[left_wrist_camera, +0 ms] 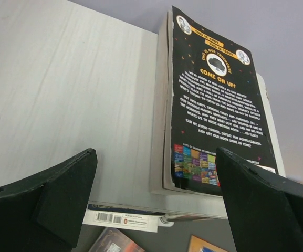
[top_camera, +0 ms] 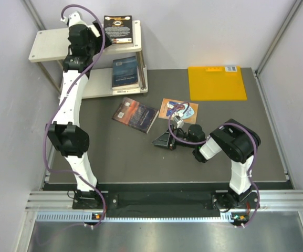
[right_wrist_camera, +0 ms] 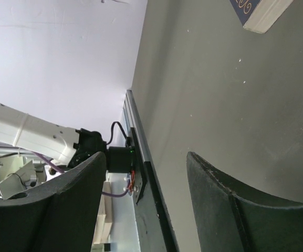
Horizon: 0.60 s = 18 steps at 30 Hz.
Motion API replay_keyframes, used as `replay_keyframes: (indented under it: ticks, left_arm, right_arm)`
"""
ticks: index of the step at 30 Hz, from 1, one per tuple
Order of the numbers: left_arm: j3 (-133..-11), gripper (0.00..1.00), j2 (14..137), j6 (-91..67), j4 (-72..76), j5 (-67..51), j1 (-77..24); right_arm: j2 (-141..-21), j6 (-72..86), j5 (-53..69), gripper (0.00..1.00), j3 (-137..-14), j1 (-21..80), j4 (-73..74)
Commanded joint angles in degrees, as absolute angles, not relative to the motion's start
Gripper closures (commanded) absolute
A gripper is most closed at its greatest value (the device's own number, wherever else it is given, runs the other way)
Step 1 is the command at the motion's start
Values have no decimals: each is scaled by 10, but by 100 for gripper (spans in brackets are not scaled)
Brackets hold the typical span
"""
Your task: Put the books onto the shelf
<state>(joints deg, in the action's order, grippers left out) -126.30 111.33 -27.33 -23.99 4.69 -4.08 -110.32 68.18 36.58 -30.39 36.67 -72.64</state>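
Pale walls closed in a dark grey counter (top_camera: 219, 157), with the shelf (top_camera: 49, 44) in the upper left of the overhead view. The left arm reached up and away from its base to the shelf's top board, its left gripper (left_wrist_camera: 155, 152) spread wide and empty just short of the black book (top_camera: 118, 29), which lay flat at the board's right end. The dark blue book (top_camera: 125, 72) rested on the lower tier. The right arm sat folded low at centre, its right gripper (top_camera: 160, 141) pointing left, jaws partly apart around nothing. Just above it on the counter lay the reddish-glow book (top_camera: 135, 114) and the orange-brown book (top_camera: 167, 107). An orange-yellow sheet (top_camera: 216, 83) lay at upper right.
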Motion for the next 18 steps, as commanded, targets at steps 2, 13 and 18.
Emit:
replay_keyframes:
  ticks: [2, 13, 18]
  left_arm:
    - [-1195, 1, 1016, -240, -174, 88, -42]
    - [-766, 1, 685, -273, -53, -38, -43]
    - [-623, 1, 603, -310, -101, -79, -45]
  right_arm:
    - [-1108, 681, 374, 37, -298, 364, -802]
    - [-1007, 603, 358, 37, -308, 358, -662]
    - [-927, 504, 320, 36, -356, 358, -485]
